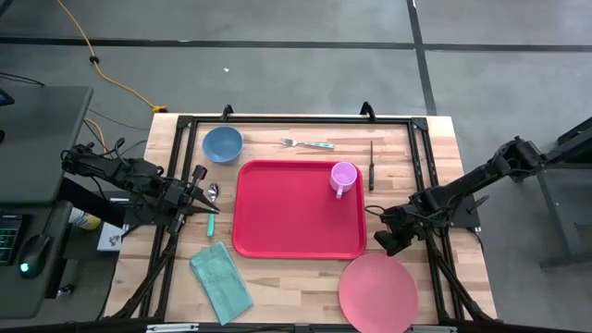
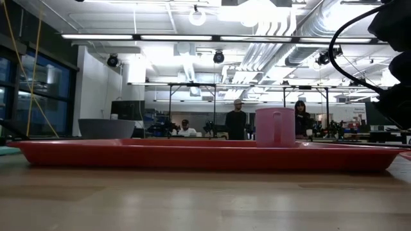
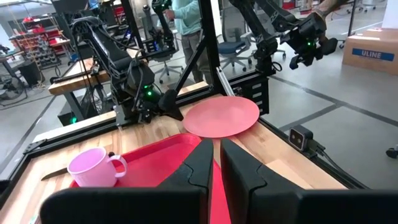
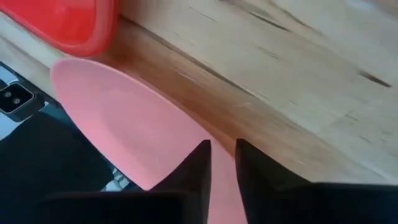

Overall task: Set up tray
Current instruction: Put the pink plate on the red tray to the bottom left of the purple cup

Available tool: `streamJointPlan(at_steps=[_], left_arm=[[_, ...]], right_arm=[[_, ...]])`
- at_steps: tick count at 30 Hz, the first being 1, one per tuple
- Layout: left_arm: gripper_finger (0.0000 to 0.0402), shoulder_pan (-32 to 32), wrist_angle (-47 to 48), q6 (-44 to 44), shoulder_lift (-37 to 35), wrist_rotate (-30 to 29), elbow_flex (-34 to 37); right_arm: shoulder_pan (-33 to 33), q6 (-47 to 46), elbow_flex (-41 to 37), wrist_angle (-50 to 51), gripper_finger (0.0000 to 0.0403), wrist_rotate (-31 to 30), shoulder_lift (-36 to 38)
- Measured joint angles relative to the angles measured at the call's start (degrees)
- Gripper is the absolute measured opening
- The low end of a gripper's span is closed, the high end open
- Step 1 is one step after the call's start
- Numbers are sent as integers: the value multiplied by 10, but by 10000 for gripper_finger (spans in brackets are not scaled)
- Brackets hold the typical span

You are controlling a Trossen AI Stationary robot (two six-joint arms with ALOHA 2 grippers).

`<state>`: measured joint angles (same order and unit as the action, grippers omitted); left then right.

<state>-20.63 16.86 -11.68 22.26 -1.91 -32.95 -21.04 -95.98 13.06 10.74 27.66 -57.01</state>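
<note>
The red tray (image 1: 296, 222) lies flat in the middle of the table (image 2: 205, 156). A pink cup (image 1: 343, 176) stands upright in its far right corner (image 2: 275, 127). The round pink plate (image 1: 377, 289) is at the near right, off the tray, its near part reaching past the table's near edge. My right gripper (image 1: 382, 242) is at the plate's far rim, slightly open around it (image 4: 222, 146). My left gripper (image 1: 202, 196) hovers slightly open and holding nothing at the tray's left side, pointing across the tray (image 3: 216, 146). My right gripper has the pink plate's far rim (image 4: 186, 142) between its two fingers, which slant down toward the table's near edge. The fingers hide how far back the rim reaches. Whether the plate is lifted off the wood at that side cannot be told.
A blue bowl (image 1: 222, 143), a fork (image 1: 308, 143) and a knife (image 1: 371, 165) lie along the far side. A spoon (image 1: 213, 192) with a green handle lies left of the tray, a teal napkin (image 1: 222, 282) at the near left. People stand in the room behind.
</note>
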Motion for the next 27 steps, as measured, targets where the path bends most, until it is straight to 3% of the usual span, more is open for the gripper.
streamJointPlan(at_steps=[15, 27], left_arm=[[60, 0, -2, 0, 0, 0, 0], [60, 0, -52, 1, 19, -6, 0]], right_arm=[[0, 0, 0, -28, 165, -3, 0], [0, -2, 0, -39, 157, -3, 0]])
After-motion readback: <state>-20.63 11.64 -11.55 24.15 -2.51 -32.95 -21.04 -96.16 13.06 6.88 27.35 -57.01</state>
